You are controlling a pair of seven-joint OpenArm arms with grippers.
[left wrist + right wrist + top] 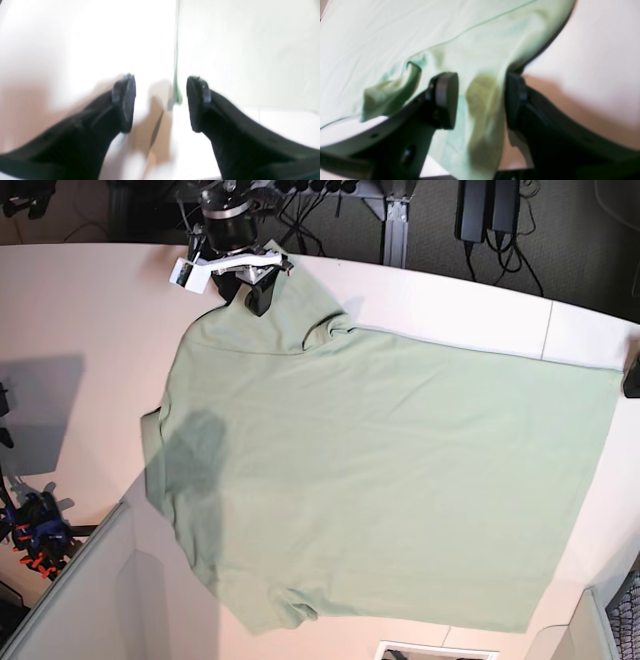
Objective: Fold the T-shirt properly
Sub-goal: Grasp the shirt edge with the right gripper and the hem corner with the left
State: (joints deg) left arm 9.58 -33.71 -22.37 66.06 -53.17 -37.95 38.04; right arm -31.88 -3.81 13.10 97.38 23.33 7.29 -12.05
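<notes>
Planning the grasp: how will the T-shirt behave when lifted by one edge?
Probably floppy: the T-shirt already bunches and droops between the right gripper fingers. Likely light, since it lies thin and flat on the table. Pushing would probably wrinkle it.

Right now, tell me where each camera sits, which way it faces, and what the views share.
Left wrist: behind the left gripper, looking past its open black fingers at the white table and the shirt edge.
Right wrist: behind the right gripper, looking down at bunched shirt between its spread fingers.
Base: high above, looking down at the spread shirt on the table; the right gripper shows top left, only a dark bit at the right edge.
Shared: shirt and table in all.
</notes>
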